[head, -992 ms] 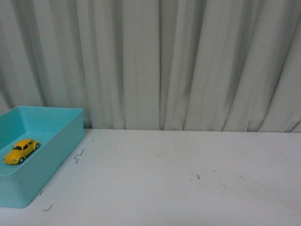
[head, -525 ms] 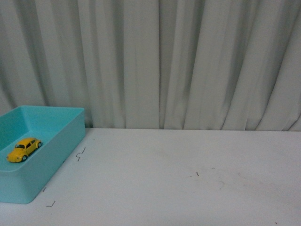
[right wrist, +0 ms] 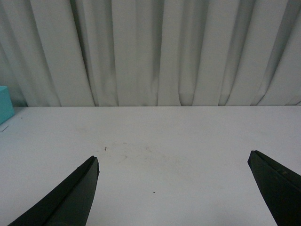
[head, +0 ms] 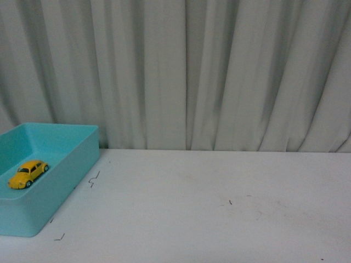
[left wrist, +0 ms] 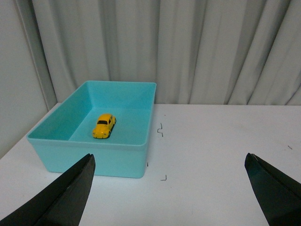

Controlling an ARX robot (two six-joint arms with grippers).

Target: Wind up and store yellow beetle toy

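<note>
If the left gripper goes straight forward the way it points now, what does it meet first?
Probably the white table, just beside the teal bin that holds the yellow beetle toy. The left gripper is open and holds nothing; depth is unclear.

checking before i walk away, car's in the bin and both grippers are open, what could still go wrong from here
1. The yellow beetle toy sits on its wheels on the floor of the open-topped teal bin; if its spring is wound, it might roll into a wall.
2. The bin stands near the white table's left edge, so a bump could shift it toward that edge.
3. The left gripper faces the bin, open and apart from it; any forward move might hit its near wall. The right gripper is well clear.
</note>
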